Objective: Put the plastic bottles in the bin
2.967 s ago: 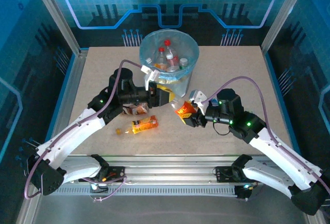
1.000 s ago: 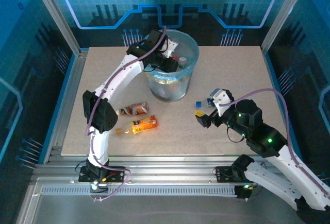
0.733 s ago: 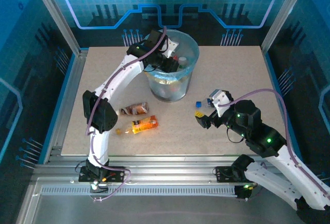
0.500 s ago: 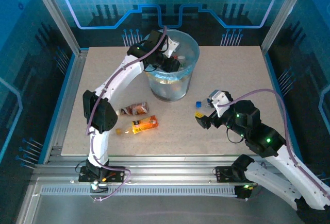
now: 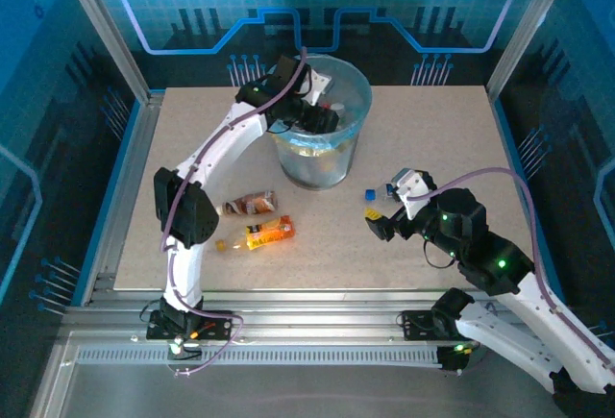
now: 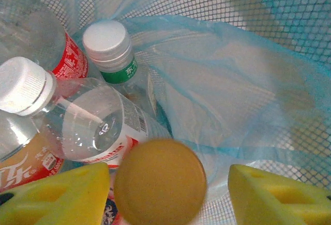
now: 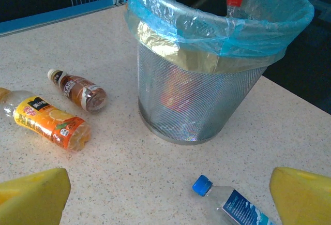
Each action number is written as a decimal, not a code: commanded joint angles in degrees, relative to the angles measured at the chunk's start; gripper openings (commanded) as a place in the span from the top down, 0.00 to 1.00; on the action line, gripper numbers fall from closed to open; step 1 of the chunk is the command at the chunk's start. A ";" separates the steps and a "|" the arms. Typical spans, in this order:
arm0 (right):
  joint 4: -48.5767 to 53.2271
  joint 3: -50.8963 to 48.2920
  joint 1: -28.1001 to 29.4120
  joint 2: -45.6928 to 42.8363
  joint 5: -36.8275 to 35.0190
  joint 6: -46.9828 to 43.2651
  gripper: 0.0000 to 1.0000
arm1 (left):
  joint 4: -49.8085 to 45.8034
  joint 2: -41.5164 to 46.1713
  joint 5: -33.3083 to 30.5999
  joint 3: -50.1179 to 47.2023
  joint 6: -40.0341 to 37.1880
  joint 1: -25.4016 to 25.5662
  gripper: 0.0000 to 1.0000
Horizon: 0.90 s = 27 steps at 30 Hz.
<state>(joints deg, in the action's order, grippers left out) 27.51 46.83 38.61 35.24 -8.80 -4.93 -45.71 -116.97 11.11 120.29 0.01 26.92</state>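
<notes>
Left gripper [image 6: 169, 177] parted over bin [image 7: 196, 106], yellow-capped bottle [image 6: 155, 194] loose between: lift straight up. Right gripper [image 7: 169, 189] spread wide.

Blue circuit-print walls [image 5: 58, 72], speckled beige table [image 5: 432, 130]

Left arm [image 5: 207, 154]: extended far forward, wrist pitched down, left gripper [image 5: 309, 118] jaws apart. Right arm [image 5: 500, 266]: elbow folded, held well above the table, right gripper [image 7: 165, 196] jaws spread wide.
</notes>
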 commanded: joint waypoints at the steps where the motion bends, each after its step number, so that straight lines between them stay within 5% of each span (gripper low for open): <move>1: -0.22 0.41 0.83 -0.27 -0.93 -0.03 0.00 | 3.35 6.77 -0.42 -1.71 1.72 -0.29 0.33; 9: -1.31 1.26 0.84 1.60 -2.06 0.59 0.00 | 9.68 15.92 -3.28 -6.91 3.14 -0.29 0.29; 16: 0.82 5.48 0.56 6.43 -10.04 4.19 0.00 | 13.96 23.86 -6.50 -12.79 4.29 -0.29 0.27; 21: 1.10 7.16 1.29 10.71 -0.12 1.03 0.05 | 19.99 34.44 -7.70 -25.03 4.03 -0.29 0.27; 27: -6.46 4.72 10.37 14.51 4.11 -7.17 0.04 | 22.72 50.92 -15.78 -44.87 7.78 -0.68 0.25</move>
<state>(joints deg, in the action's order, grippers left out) 25.96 52.27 45.39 48.75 -8.32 -7.01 -25.93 -72.38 0.80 81.03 4.80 26.68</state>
